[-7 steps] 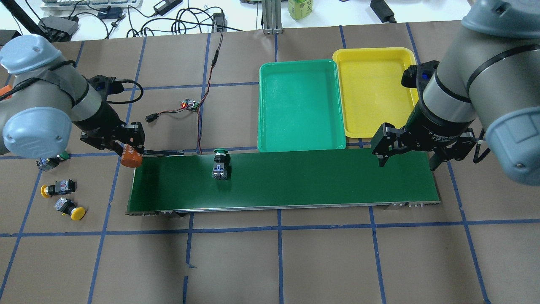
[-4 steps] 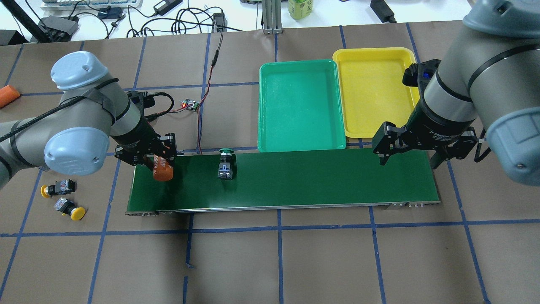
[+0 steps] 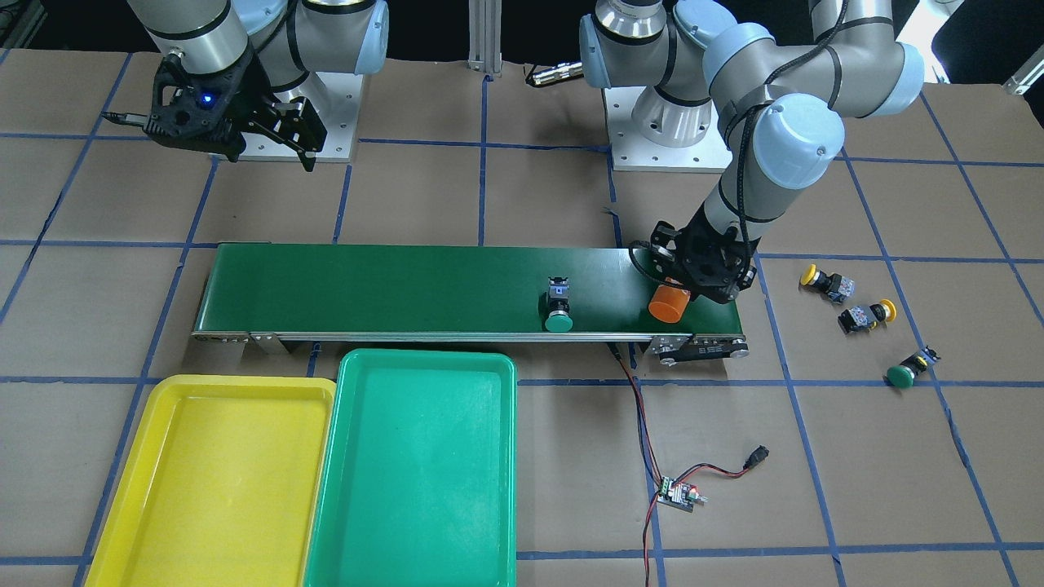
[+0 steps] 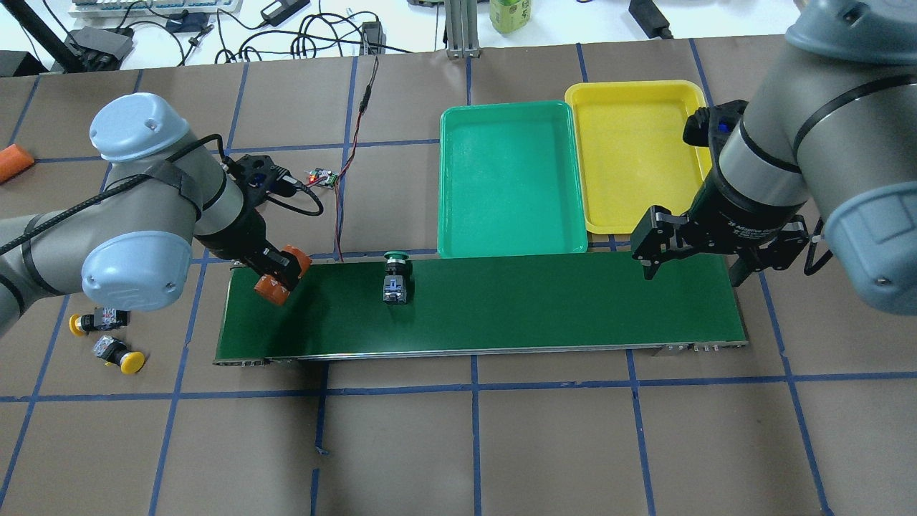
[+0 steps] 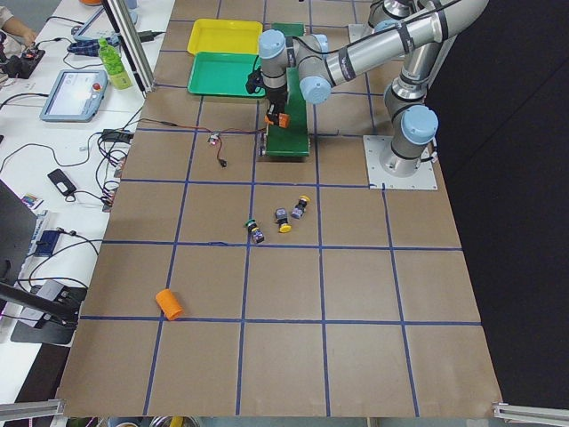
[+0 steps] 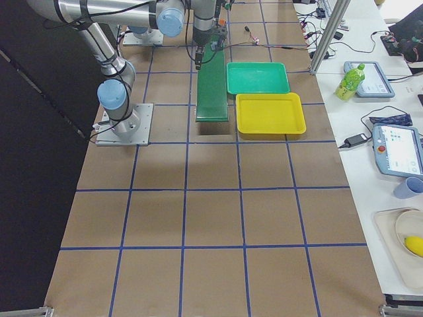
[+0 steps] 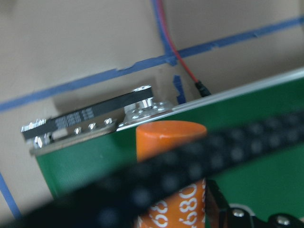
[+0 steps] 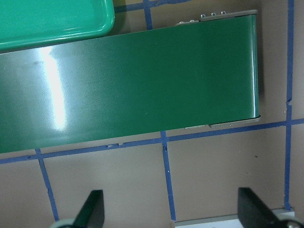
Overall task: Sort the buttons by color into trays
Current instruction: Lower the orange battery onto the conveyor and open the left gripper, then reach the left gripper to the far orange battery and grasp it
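One green button [image 4: 396, 279] lies on the dark-green conveyor belt [image 4: 537, 301], its cap toward the trays; it also shows in the front view [image 3: 558, 310]. Two yellow buttons [image 4: 93, 320] [image 4: 118, 355] lie on the table left of the belt. The other green button [image 3: 909, 371] lies near them and is hidden under my left arm in the overhead view. The green tray [image 4: 509, 179] and the yellow tray [image 4: 637, 150] stand side by side behind the belt. My left gripper [image 4: 281, 276] is shut on an orange "4680" cylinder [image 7: 171, 142] over the belt's left end. My right gripper [image 4: 691, 276] is open and empty over the belt's right end.
A second orange cylinder [image 4: 13, 161] lies at the far left edge of the table. A small circuit board [image 4: 322, 177] with red and black wires lies behind the belt's left end. Blue tape lines grid the brown table.
My left arm has carried the orange cylinder right, from beside the belt to over its left end. The green button has shifted right along the belt. The right arm has not moved.
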Robot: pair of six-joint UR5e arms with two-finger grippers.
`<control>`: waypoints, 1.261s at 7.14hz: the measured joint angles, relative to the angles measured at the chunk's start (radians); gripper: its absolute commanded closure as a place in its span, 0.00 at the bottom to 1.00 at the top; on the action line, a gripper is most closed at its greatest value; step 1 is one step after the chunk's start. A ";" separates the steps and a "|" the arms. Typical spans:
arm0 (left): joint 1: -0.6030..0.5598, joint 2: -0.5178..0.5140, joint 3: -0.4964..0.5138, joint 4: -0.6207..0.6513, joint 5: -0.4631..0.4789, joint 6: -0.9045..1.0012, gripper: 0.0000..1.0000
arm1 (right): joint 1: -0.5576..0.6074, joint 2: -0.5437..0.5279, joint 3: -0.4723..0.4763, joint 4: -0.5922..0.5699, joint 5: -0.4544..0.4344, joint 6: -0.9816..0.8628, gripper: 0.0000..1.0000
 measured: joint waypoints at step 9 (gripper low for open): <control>-0.012 0.050 -0.031 0.104 0.070 0.415 0.00 | -0.001 0.002 0.001 -0.001 0.004 -0.007 0.00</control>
